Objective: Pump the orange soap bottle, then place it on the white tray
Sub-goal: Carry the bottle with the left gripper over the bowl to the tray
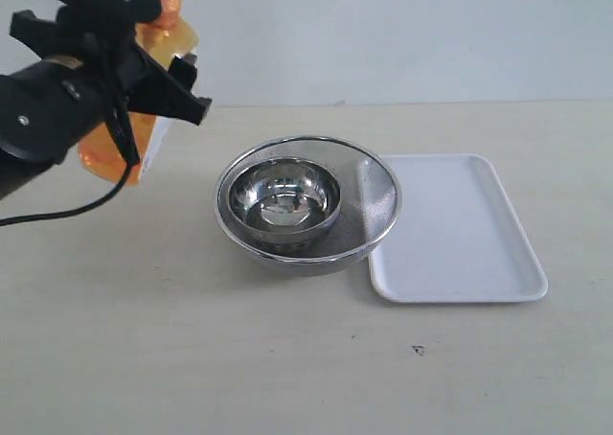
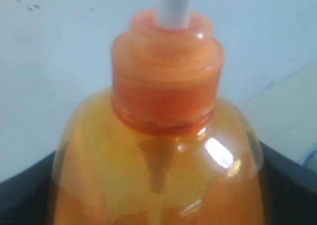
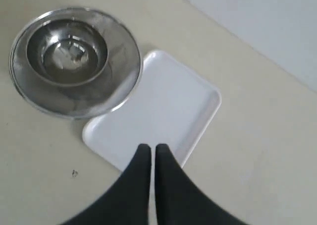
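At the far left of the table [image 1: 192,358], the black left gripper [image 1: 144,57] is clenched around the orange soap bottle [image 1: 103,155], which leans to 1 side; I cannot tell if its base touches the table. The bottle is of translucent orange plastic with rounded shoulders, and a white label [image 1: 156,138] shows on its right side. From the left wrist view the bottle [image 2: 158,160] fills the picture: a ribbed, glossy orange collar [image 2: 166,81] sits on the neck, a smooth white stem [image 2: 174,4] rises from it, and dark jaw parts press at both sides. At the middle of the matte beige table stands a round bowl of fine steel mesh [image 1: 378,200] with a smaller polished steel bowl [image 1: 287,197] inside it. Just to the right lies the white tray [image 1: 460,224], flat, rectangular, with rounded corners and a low rim; the mesh bowl's rim overlaps its left edge. The right gripper [image 3: 148,153] hangs over the tray's edge [image 3: 168,106], its 2 black tapered fingers [image 3: 168,160] closed almost together with nothing between them.
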Robot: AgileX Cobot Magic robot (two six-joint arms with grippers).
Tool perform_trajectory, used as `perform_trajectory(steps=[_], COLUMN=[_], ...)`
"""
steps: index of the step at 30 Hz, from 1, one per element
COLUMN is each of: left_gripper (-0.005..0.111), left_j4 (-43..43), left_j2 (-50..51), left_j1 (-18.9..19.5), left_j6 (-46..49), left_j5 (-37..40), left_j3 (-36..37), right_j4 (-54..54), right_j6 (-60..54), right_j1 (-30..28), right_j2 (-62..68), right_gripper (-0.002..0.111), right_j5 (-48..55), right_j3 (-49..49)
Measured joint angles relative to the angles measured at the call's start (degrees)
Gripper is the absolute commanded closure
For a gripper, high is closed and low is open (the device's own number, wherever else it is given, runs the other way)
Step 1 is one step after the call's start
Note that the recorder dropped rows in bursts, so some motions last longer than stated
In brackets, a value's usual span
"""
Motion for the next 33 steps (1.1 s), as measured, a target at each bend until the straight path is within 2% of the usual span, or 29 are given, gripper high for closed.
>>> perform_trajectory(steps=[3, 6, 10, 15, 24, 28, 33], left_gripper=[0.102, 0.102, 0.102, 0.102, 0.102, 0.102, 0.102], left_j4=[-0.6, -0.4, 0.3, 0.8, 3.2, 3.5, 3.5], left_j2=[-4.2, -8.1, -9.7, -6.5, 8.5, 15.4, 23.0], left_j1=[-0.2, -1.7, -6.2, -12.1, -21.8, -24.1, -24.9], left_j6=[1.3, 1.9, 0.1, -4.9, -10.7, -13.7, -16.6], left_j5=[-0.5, 2.3, 6.8, 11.4, 14.7, 15.7, 16.2], left_j3=[-0.1, -1.4, -5.5, -13.5, -28.4, -34.2, -40.3], right_j4=[-0.6, -0.6, -0.6, -0.6, -4.1, -6.5, -10.5], right_j6=[3.7, 7.7, 13.0, 16.7, 15.6, 17.5, 19.6], right_j1=[0.0, 0.0, 0.0, 0.0, 0.0, 0.0, 0.0], right_j2=[-6.2, -13.2, -20.8, -25.8, -26.4, -26.7, -31.4], right_gripper=[0.108, 0.108, 0.108, 0.108, 0.108, 0.108, 0.108], right_j5=[-4.4, -11.5, -23.5, -30.4, -32.2, -31.6, -31.1], right_j3=[10.6, 22.0, 35.2, 47.0, 51.0, 51.0, 51.0])
